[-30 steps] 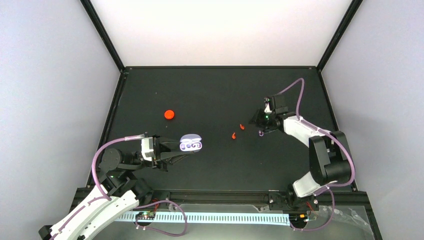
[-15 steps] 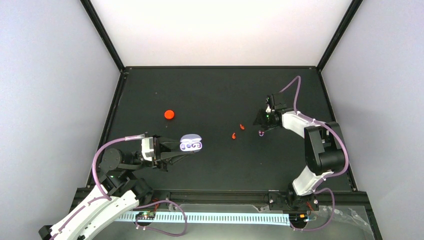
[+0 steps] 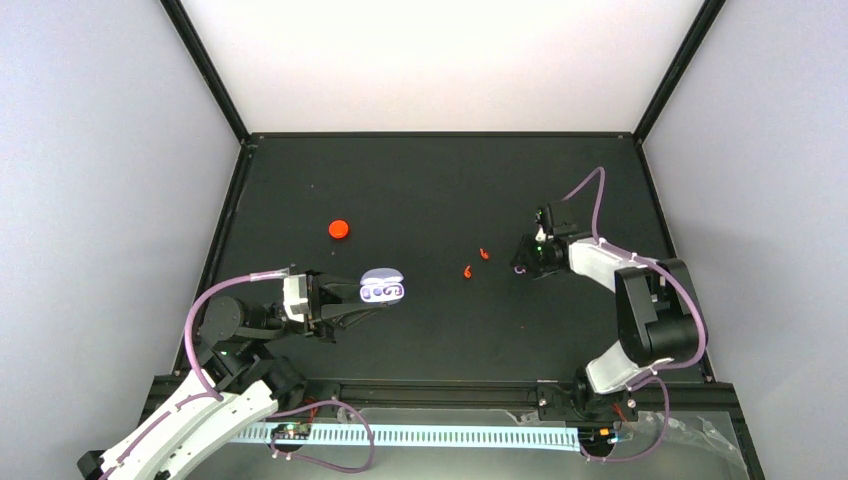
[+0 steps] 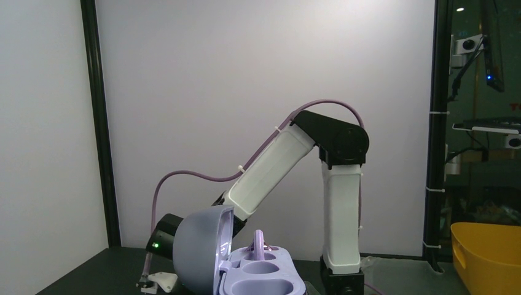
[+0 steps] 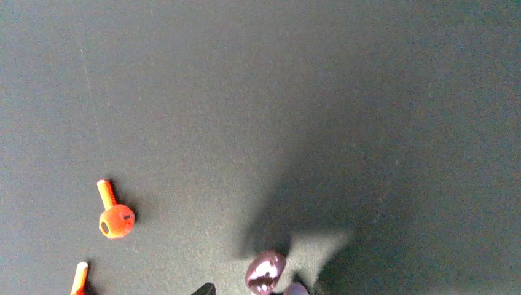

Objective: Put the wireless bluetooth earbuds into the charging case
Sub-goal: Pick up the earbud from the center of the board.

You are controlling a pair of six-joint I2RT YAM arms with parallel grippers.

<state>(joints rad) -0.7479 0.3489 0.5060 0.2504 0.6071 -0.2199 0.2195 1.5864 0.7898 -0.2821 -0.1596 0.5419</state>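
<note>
My left gripper (image 3: 374, 302) is shut on the base of the open lilac charging case (image 3: 382, 288). The left wrist view shows its lid (image 4: 198, 253) up and one purple earbud (image 4: 258, 241) standing in a slot of the tray (image 4: 264, 278). My right gripper (image 3: 523, 263) hangs low over a second purple earbud (image 5: 265, 271) lying on the mat. Its jaws are open, one tip (image 5: 206, 287) apart from the bud on the left. Two red-orange earbuds (image 3: 484, 253) (image 3: 467, 271) lie on the mat left of it, also in the right wrist view (image 5: 115, 219) (image 5: 80, 276).
A closed red-orange round case (image 3: 339, 229) sits on the black mat (image 3: 430, 190) at the left middle. Black frame posts and pale walls bound the mat on three sides. A yellow bin (image 4: 488, 255) shows beyond the table in the left wrist view.
My right gripper has come toward the near side and down, from behind the purple earbud to right over it. The left arm and the case have not moved.
</note>
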